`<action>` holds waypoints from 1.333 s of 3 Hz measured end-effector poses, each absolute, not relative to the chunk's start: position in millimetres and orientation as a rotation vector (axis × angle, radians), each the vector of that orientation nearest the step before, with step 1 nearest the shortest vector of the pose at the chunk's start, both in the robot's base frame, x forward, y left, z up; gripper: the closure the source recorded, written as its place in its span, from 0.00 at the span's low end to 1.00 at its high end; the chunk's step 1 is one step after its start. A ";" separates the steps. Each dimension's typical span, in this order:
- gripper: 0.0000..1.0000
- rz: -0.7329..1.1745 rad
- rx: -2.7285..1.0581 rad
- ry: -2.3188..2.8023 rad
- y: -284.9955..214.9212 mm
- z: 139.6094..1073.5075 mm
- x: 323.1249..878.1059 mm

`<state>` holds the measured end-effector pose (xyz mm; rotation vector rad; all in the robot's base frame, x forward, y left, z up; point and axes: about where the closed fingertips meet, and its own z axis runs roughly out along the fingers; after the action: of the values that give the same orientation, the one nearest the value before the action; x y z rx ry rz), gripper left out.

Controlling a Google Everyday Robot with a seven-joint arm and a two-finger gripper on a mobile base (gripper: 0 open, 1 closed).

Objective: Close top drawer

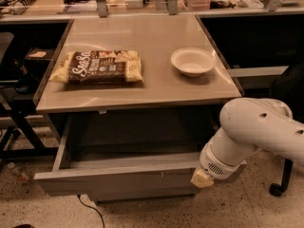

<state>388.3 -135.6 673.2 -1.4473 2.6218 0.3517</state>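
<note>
The top drawer [118, 177] is a wide shallow grey metal drawer under the tabletop. It stands pulled out towards me and its inside looks empty. My gripper [202, 178] is at the drawer's front, near its right end, at the tip of the white arm [256, 132] that comes in from the right. Only a tan tip shows below the round white wrist. It lies against the upper edge of the drawer front.
On the tabletop [152, 42] lie a brown and yellow snack bag [99, 66] at the left and a white bowl [192, 61] at the right. A black stand [19, 122] is at the left. A chair caster [275, 189] sits on the floor at the right.
</note>
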 end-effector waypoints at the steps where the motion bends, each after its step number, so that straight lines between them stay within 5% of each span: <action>1: 0.34 0.352 -1.447 2.622 -135.6 673.2 388.3; 2: 0.11 0.352 -1.447 2.622 -135.6 673.2 388.3; 3: 0.00 0.352 -1.447 2.622 -135.6 673.2 388.2; 4: 0.00 0.352 -1.447 2.622 -135.6 673.2 388.2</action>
<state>388.2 -135.6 673.2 -1.4474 2.6218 0.3516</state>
